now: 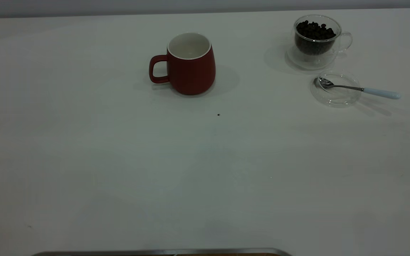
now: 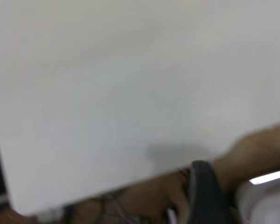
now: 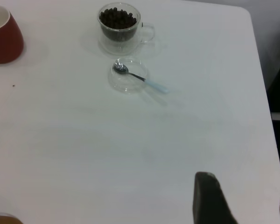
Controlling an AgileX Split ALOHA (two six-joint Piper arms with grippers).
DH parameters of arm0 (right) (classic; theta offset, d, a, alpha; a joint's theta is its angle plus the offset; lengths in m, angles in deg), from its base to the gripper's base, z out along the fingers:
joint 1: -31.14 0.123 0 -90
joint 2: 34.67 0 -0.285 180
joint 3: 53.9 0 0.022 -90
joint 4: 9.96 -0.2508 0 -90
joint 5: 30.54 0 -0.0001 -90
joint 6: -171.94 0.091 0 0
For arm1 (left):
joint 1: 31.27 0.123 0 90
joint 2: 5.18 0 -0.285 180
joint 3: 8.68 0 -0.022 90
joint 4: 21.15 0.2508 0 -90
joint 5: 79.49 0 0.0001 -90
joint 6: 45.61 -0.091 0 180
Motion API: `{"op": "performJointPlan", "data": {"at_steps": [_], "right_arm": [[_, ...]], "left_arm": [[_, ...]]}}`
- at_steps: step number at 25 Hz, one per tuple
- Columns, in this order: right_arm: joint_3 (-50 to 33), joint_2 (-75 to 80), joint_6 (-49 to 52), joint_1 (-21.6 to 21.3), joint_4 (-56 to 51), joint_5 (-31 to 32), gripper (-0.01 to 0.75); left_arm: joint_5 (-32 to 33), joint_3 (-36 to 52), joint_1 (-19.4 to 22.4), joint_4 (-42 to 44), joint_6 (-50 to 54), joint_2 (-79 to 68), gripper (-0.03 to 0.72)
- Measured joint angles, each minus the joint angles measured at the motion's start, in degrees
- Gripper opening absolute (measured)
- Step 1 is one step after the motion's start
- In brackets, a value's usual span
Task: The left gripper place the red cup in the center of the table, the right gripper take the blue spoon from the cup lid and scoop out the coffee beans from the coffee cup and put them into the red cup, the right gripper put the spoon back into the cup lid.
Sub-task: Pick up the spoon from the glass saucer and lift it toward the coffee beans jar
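Observation:
The red cup (image 1: 190, 67) stands upright and empty on the white table (image 1: 205, 177), back of centre, with its handle toward the left; it also shows as the red cup (image 3: 2, 37). At the back right the clear coffee cup (image 1: 315, 39) (image 3: 119, 23) holds coffee beans (image 1: 314, 31). Just in front of it the blue spoon (image 1: 359, 89) (image 3: 140, 78) lies with its bowl in the cup lid (image 1: 335, 94). My right gripper (image 3: 245, 186) hangs open over the near right of the table, far from the spoon. My left gripper (image 2: 228, 186) moves high up near the table's edge, off the exterior view.
A tiny dark speck (image 1: 218, 115) marks the tabletop in front of the red cup. A grey metal strip (image 1: 162, 252) runs along the near edge. The table's right edge (image 3: 263, 93) drops off beside the right gripper.

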Motion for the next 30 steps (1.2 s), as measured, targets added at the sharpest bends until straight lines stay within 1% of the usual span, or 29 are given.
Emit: {"op": "performJointPlan", "data": {"at_steps": [3, 9, 13, 16, 18, 22, 27, 30], "right_arm": [[0.00, 0.00, 0.00, 0.00, 0.00, 0.00, 0.402], [0.00, 0.00, 0.00, 0.00, 0.00, 0.00, 0.402], [0.00, 0.00, 0.00, 0.00, 0.00, 0.00, 0.402], [0.00, 0.00, 0.00, 0.00, 0.00, 0.00, 0.402], [0.00, 0.00, 0.00, 0.00, 0.00, 0.00, 0.402], [0.00, 0.00, 0.00, 0.00, 0.00, 0.00, 0.402], [0.00, 0.00, 0.00, 0.00, 0.00, 0.00, 0.402], [0.00, 0.00, 0.00, 0.00, 0.00, 0.00, 0.402]], "left_arm": [[0.00, 7.53, 4.33, -3.49, 0.56, 6.28, 0.478], [-0.26, 14.10, 12.51, -11.44, 0.35, 18.55, 0.476], [-0.69, 16.55, 17.06, -12.06, -2.09, 25.46, 0.476], [-1.55, 17.60, 19.56, -12.23, -2.71, 29.93, 0.476], [-1.66, 17.64, 20.53, -12.23, -2.96, 32.24, 0.476], [-1.66, 17.64, 20.83, -12.24, -2.93, 37.35, 0.476], [-1.66, 17.70, 20.69, -12.28, -2.93, 38.50, 0.476], [-1.66, 17.70, 19.61, -12.28, -2.93, 38.50, 0.476]]}}
